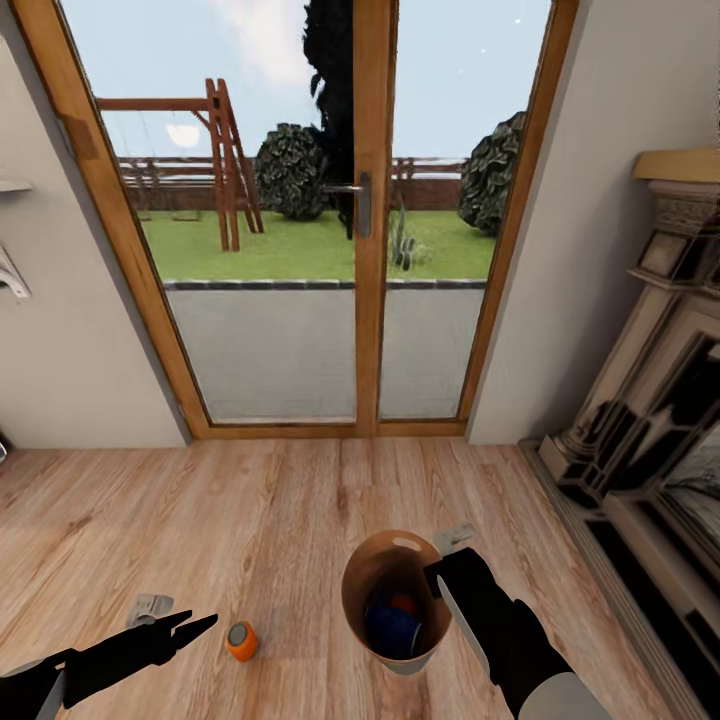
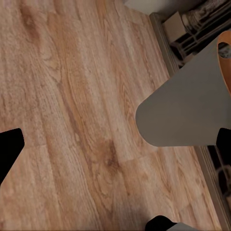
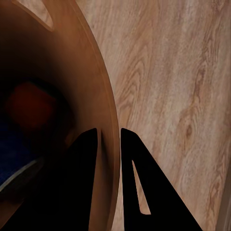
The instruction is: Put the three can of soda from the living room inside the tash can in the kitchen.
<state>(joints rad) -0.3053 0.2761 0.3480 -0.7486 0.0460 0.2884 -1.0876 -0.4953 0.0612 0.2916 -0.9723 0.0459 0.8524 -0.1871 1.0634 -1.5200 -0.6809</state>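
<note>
The tan-brown tash can [image 1: 372,590] hangs just above the living room's wood floor, lower middle of the head view. My right gripper [image 1: 437,580] is shut on its rim, one finger inside the wall and one outside [image 3: 107,131]. Inside lie a dark blue can of soda [image 1: 390,628] and an orange-red one [image 1: 404,603]; the red one shows dimly in the right wrist view [image 3: 30,105]. Another orange can [image 1: 241,641] stands upright on the floor, left of the bin. My left gripper [image 1: 190,628] is open just left of it, holding nothing [image 2: 115,147]. The bin's pale outer wall [image 2: 185,103] shows ahead.
Wood-framed glass doors [image 1: 365,210] stand straight ahead, with pale walls on both sides. A pale fireplace surround [image 1: 650,420] runs along the right. A small grey scrap [image 1: 150,606] lies on the planks near my left gripper. Open floor lies between me and the doors.
</note>
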